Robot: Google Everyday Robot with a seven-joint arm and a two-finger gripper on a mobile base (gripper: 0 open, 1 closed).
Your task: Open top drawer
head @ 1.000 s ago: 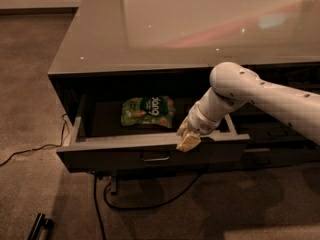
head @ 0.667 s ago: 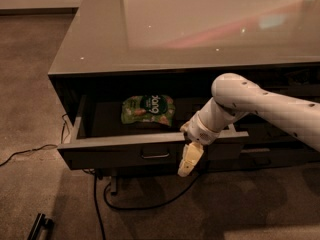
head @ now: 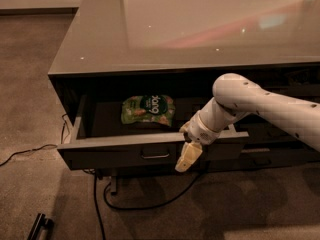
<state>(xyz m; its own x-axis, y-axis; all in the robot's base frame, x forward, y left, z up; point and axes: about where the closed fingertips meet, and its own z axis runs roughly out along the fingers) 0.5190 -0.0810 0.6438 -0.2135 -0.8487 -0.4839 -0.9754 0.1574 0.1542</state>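
Observation:
The top drawer (head: 120, 155) of the dark cabinet stands pulled out, with its flat dark front and small metal loop handle (head: 155, 155) at the centre. A green snack bag (head: 148, 109) lies on its grey floor. My gripper (head: 187, 156) hangs in front of the drawer's front, just right of the handle, with its pale fingers pointing down and toward the handle. It holds nothing. My white arm (head: 260, 104) reaches in from the right, over the drawer's right end.
A glossy grey countertop (head: 200, 29) tops the cabinet. Black cables (head: 145, 204) loop on the brown carpet below the drawer. A dark bar-shaped object (head: 39, 227) lies on the floor at lower left. Another drawer stack (head: 280, 154) sits to the right.
My gripper has come off the drawer's front edge and dropped lower, in front of the drawer face. The drawer stays open as before.

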